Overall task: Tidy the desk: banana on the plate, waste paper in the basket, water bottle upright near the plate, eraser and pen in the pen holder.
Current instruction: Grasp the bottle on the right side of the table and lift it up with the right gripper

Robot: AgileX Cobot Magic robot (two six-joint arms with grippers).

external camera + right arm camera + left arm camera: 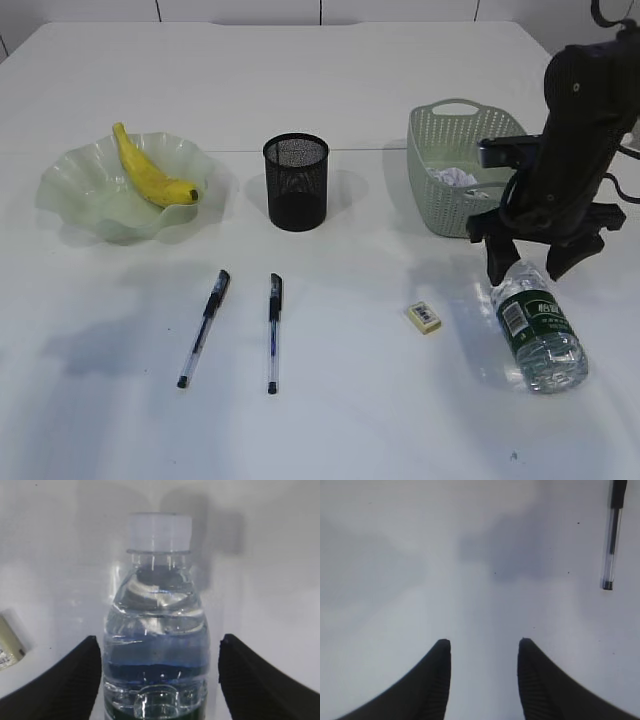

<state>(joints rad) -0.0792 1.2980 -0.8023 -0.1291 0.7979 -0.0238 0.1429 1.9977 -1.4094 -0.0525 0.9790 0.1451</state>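
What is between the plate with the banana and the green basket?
The black mesh pen holder stands between the plate and basket, seen in the exterior view.

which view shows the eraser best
The exterior view: the whole eraser lies unobstructed on the table, left of the bottle. The right wrist view catches only its corner at the left edge; the left wrist view misses it.

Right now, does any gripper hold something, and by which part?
Nothing is held. The right gripper stands open around the lying bottle; the left gripper is empty.
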